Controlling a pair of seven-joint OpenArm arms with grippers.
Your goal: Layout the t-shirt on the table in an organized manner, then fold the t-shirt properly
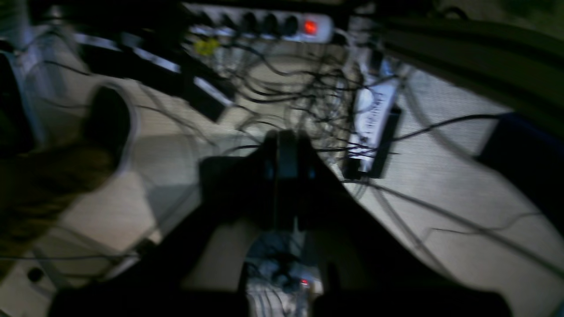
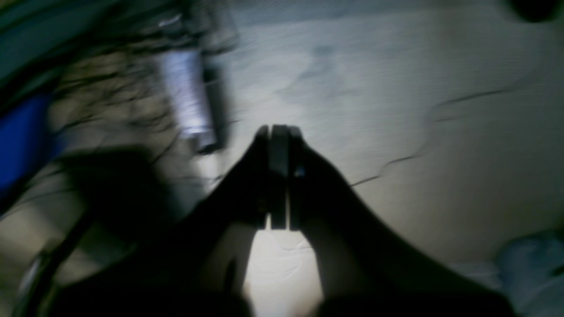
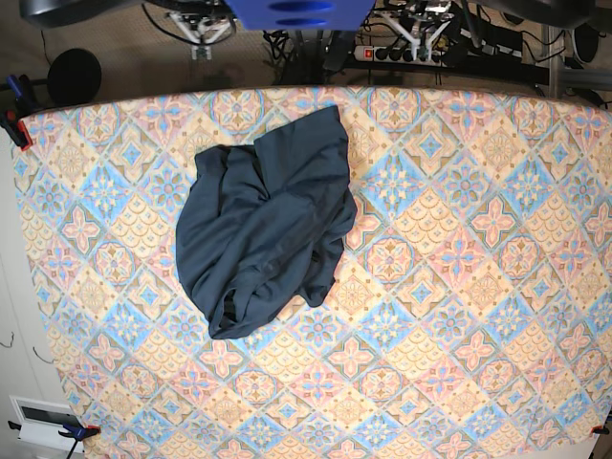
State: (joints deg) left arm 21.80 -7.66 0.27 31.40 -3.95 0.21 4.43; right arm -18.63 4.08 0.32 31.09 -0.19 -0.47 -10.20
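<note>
So the surface [image 3: 459,287] with its tile-pattern cloth filled nearly the whole base view, its far edge running along the top and clamps pinching the cloth at the corners, one at about 10 o'clock [image 3: 13,122] and one down at 7 o'clock [image 3: 76,432]. Loads of open room: everything from the middle round to 3, 5 and 6 o'clock was bare cloth. Count-wise there was just one t-shirt [image 3: 263,225], lying crumpled in a dark heap a bit toward 10 o'clock from the centre, its top corner reaching up near the far edge at roughly 12 o'clock, and with folds bunched all through it, so definitely not laid out. Two pincers, neither over the surface as far as I could tell. The left pincer [image 1: 282,152] was clenched, fingers pressed together with nothing between them, and its blurry camera showed only floor with a tangle of cables [image 1: 308,88] and a power strip [image 1: 264,24] with a lit red switch. The right pincer [image 2: 279,145] was clenched too, empty, hanging over pale floor in a dim, smeared view. The shirt didn't appear in either wrist view, so it sat well apart from both pincers.
</note>
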